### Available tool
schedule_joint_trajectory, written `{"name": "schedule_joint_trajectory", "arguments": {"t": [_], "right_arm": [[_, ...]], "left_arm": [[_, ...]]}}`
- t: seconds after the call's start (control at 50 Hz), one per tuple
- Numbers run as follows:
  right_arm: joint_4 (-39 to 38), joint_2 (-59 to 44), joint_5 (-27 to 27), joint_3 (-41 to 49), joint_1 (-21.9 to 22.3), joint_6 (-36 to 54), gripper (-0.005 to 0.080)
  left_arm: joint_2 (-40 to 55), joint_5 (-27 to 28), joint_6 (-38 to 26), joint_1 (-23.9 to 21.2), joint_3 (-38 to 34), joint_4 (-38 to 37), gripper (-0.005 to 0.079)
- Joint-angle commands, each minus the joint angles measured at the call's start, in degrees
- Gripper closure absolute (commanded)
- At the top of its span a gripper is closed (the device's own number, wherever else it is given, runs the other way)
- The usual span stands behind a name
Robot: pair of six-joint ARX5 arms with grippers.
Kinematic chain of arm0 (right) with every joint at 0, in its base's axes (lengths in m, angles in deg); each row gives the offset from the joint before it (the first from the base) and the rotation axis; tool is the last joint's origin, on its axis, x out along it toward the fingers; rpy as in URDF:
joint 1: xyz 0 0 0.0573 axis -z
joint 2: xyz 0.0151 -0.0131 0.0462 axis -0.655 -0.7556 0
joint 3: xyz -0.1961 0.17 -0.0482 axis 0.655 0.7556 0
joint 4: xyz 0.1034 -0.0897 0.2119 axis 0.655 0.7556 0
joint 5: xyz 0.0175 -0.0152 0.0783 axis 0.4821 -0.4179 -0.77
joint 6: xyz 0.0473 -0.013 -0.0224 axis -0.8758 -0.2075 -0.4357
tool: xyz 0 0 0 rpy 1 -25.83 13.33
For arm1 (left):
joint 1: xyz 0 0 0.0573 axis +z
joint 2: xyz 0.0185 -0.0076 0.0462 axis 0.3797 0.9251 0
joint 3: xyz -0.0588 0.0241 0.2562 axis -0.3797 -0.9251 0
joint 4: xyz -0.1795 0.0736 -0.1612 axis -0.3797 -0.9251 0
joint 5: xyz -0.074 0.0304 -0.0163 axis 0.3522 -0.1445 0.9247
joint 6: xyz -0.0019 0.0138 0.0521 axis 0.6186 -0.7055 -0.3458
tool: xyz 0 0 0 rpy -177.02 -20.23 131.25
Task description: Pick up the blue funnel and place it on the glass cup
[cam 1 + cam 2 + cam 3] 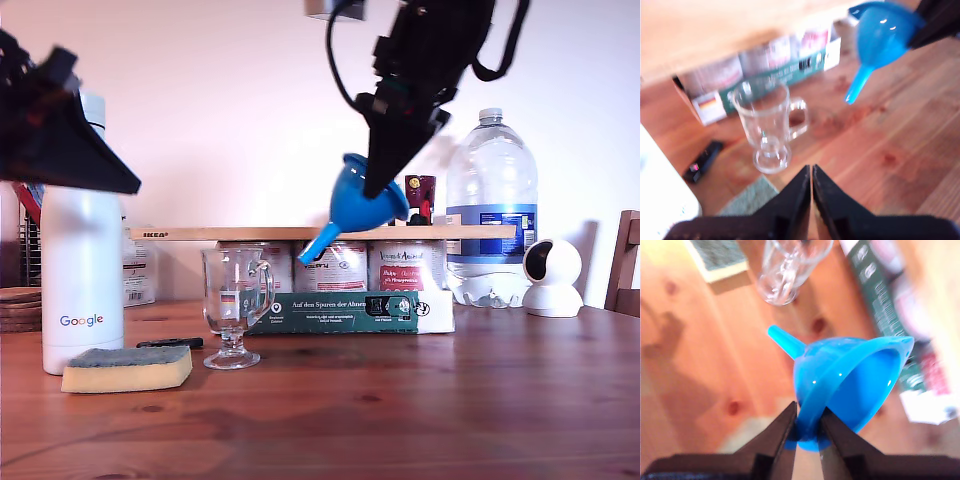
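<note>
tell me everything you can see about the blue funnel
The funnel is bright blue glossy plastic: a wide cone, a narrow straight spout and a small tab on the rim. It hangs in the air, tilted, its spout pointing down toward the cup but off to the exterior view's right of it. My second claw pinches its rim. Nothing else touches it.

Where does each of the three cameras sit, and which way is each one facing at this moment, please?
Exterior view: low at table height, facing the wall; both arms show.
First wrist view: on my first gripper, jaws together, looking down at the glass cup.
Second wrist view: on my second gripper, looking down past the blue funnel clamped by its rim.
All three share the funnel and cup.
</note>
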State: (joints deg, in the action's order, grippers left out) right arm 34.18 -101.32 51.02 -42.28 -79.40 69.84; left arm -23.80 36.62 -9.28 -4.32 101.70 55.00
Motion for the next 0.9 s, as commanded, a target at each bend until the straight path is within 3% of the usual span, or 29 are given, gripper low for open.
{"name": "schedule_joint_trajectory", "arguments": {"t": [0.0,0.24,0.68,0.88], "right_arm": [[-0.5,0.0,1.9,-1.8,-1.3,1.7,0.0763],[-1.3,0.0,9.1,-4.7,-4.3,8.1,0.0763],[-11.0,-0.2,10.0,-4.9,-6.9,19.5,0.0763],[-11.6,-2.0,10.0,-4.9,-8.0,25.3,0.0763]], "left_arm": [[-0.7,0.0,0.1,-0.2,-0.2,0.1,0.0766],[-1.4,0.1,0.6,-0.2,-0.2,0.3,0.0766],[-3.7,0.1,1.0,-0.2,-0.2,0.6,0.0766],[-3.7,0.3,1.2,-0.2,-0.2,0.7,0.0766]]}}
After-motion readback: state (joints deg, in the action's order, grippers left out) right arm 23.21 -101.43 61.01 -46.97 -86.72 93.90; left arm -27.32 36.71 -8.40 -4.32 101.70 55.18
